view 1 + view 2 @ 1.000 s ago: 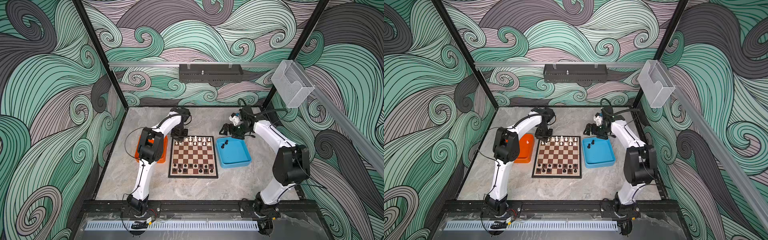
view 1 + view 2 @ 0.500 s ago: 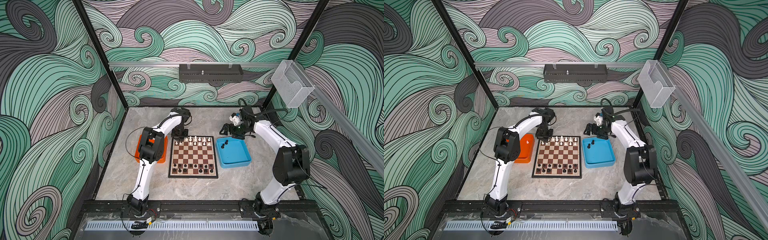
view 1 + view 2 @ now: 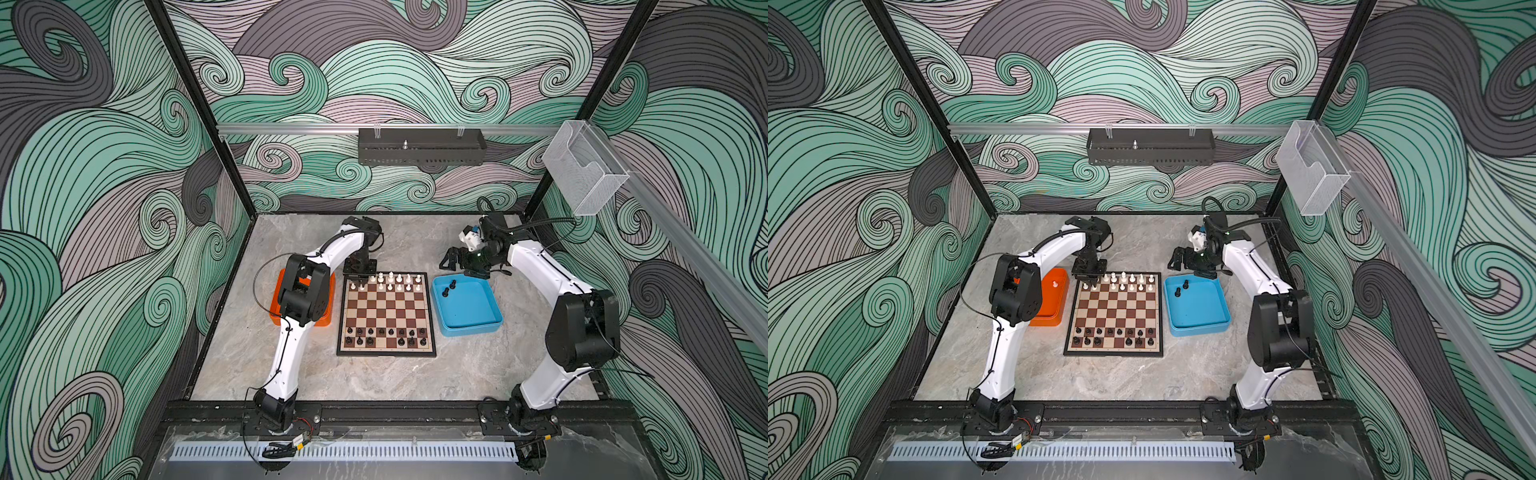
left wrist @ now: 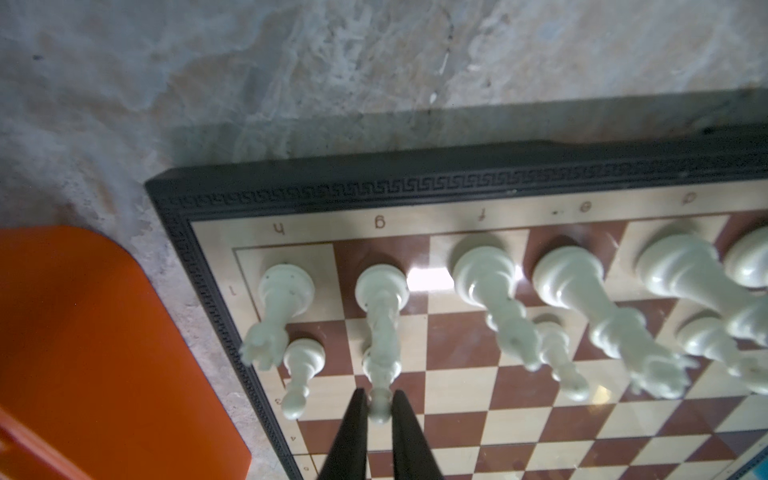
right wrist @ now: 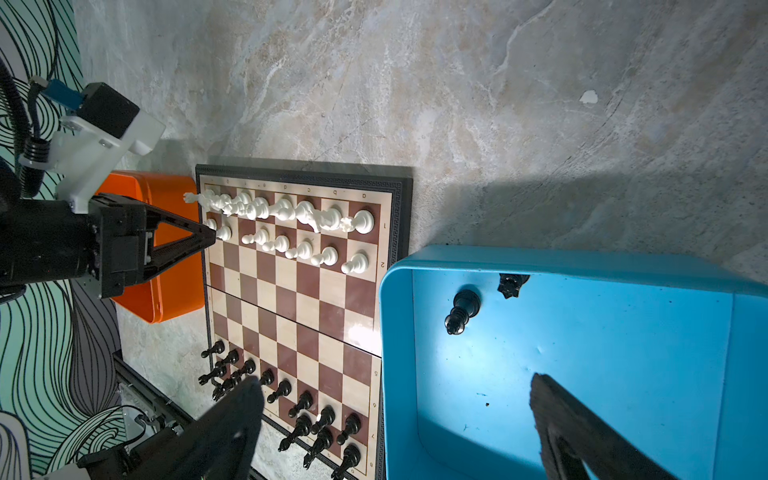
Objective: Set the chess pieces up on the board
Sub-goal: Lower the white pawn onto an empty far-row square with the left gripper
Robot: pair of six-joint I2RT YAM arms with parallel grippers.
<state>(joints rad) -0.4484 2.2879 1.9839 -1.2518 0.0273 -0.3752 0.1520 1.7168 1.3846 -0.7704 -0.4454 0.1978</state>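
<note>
The board [image 3: 386,309] [image 3: 1117,309] lies mid-table, with white chess pieces [image 3: 390,282] on its two far rows and black ones [image 3: 386,336] on its two near rows. My left gripper [image 3: 360,282] [image 4: 379,399] points down over the far left corner. It is shut on the head of a white pawn [image 4: 380,405] that stands in the second row beside another pawn [image 4: 301,370]. My right gripper [image 3: 451,262] [image 5: 392,386] hangs open and empty over the far end of the blue tray [image 3: 469,328]. Two black pieces [image 5: 461,309] [image 5: 512,284] lie in that tray.
An orange tray [image 3: 1054,316] sits left of the board, partly under my left arm, with one white piece [image 3: 1054,284] in it. A black rack [image 3: 419,147] and a whitish wire-mesh box [image 3: 586,174] hang on the walls above the table.
</note>
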